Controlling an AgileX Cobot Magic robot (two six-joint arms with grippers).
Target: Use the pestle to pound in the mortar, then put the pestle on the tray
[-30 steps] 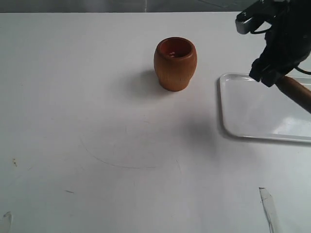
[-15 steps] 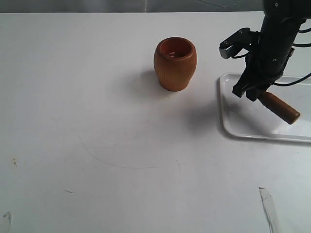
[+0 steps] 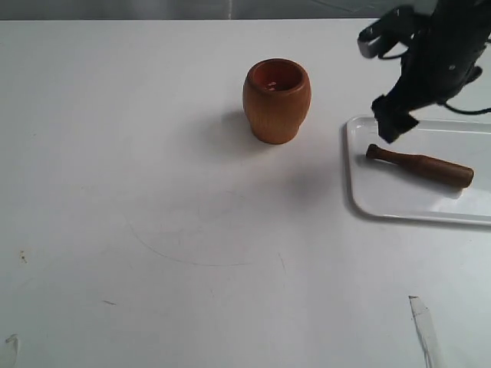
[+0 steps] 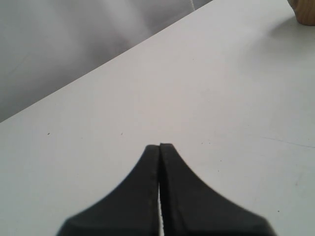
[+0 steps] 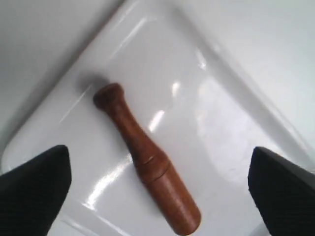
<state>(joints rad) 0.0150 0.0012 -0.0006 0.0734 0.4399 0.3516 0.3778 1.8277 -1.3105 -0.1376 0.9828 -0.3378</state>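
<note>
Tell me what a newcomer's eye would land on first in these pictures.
The orange-brown mortar stands upright by itself on the white table, the strongest colour in the exterior view. To its right, the dark pestle lies flat inside the white tray. The right gripper hangs above it, fingers spread wide and touching nothing.

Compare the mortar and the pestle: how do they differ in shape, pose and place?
The mortar stands upright; the pestle lies flat. The mortar is a squat, bulging cup; the pestle is a slim, tapering stick. The mortar sits on the table; the pestle lies in the white tray. Both are wooden.
</note>
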